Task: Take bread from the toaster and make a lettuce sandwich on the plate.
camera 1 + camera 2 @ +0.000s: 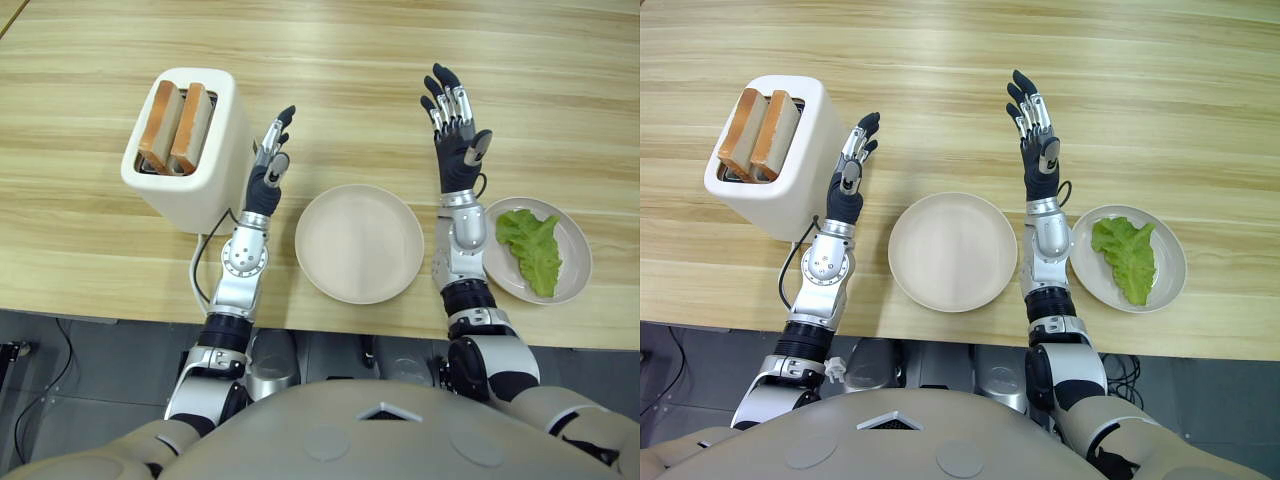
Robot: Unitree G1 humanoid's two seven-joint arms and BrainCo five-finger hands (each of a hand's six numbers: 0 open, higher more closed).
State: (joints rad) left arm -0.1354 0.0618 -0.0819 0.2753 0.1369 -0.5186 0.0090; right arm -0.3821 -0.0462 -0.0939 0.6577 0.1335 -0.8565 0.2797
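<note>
Wooden table point(400, 60), bread point(177, 125) in toaster point(218, 165), plate point(359, 243)

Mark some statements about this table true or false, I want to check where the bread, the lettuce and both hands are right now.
1. Two bread slices stand in the toaster. True.
2. The lettuce lies on the middle plate. False: it lies on the right-side plate.
3. The left hand grips a bread slice. False: it is open beside the toaster, holding nothing.
4. The right hand is open and holds nothing. True.
5. The toaster stands on the robot's right. False: it stands on its left.
</note>
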